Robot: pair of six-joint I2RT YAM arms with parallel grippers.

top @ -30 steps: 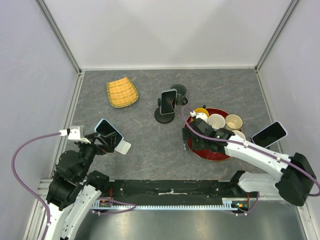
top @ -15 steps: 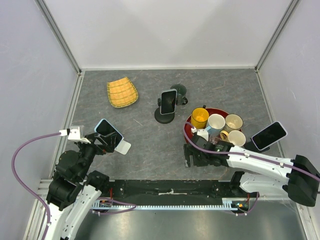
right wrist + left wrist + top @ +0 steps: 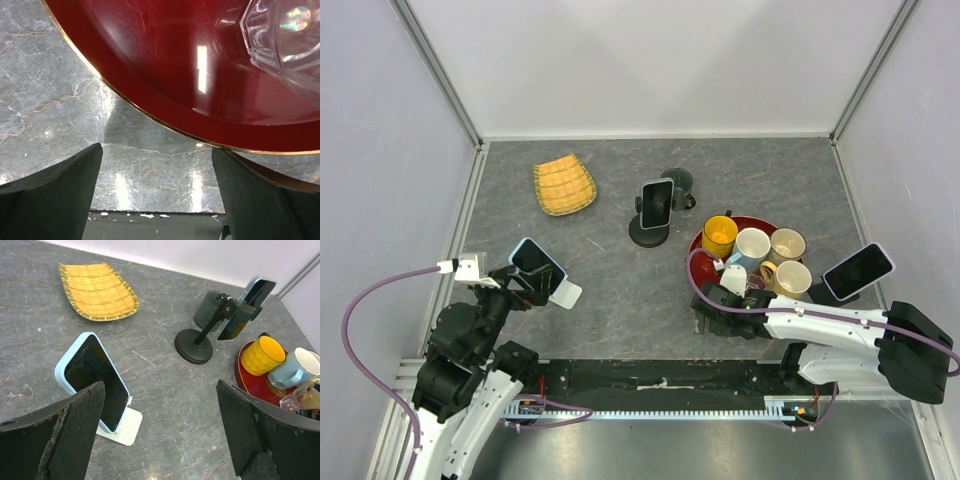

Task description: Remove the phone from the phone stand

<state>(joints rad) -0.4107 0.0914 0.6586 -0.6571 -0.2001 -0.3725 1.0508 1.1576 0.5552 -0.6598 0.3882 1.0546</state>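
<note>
my left pincer (image 3: 160,392) hangs released, its 2 dark matte fingers (image 3: 60,435) spread wide, and between them sits the pale-blue phone (image 3: 95,382). i judge this is the one to take. it leans back, screen up, on a flat white stand (image 3: 122,426) near my left base, so the tilt leaves its upper edge free to grip. the case looks soft and rounded at the corners, the glass black and glossy, probably slippery unless i pinch the case sides.

2 other phones are also mounted. a clamped phone (image 3: 248,306) is held high on a black stand (image 3: 194,346) with a round heavy-looking foot at mid-table. a third phone (image 3: 858,271) is propped at the far right, and i cannot make out its stand.

my right pincer (image 3: 157,155) is also released, fingers apart, low over the grey marbled tabletop (image 3: 55,85) at the near edge of the red tray (image 3: 150,60). the tray is lacquer-shiny with a thin gold rim, and a faceted clear glass (image 3: 285,45) stands in it beside a dimpled yellow mug (image 3: 260,355) and paler mugs. it holds nothing and is well apart from any phone.

a ribbed woven basket tray (image 3: 97,290), shallow and yellow, lies at the far left.
</note>
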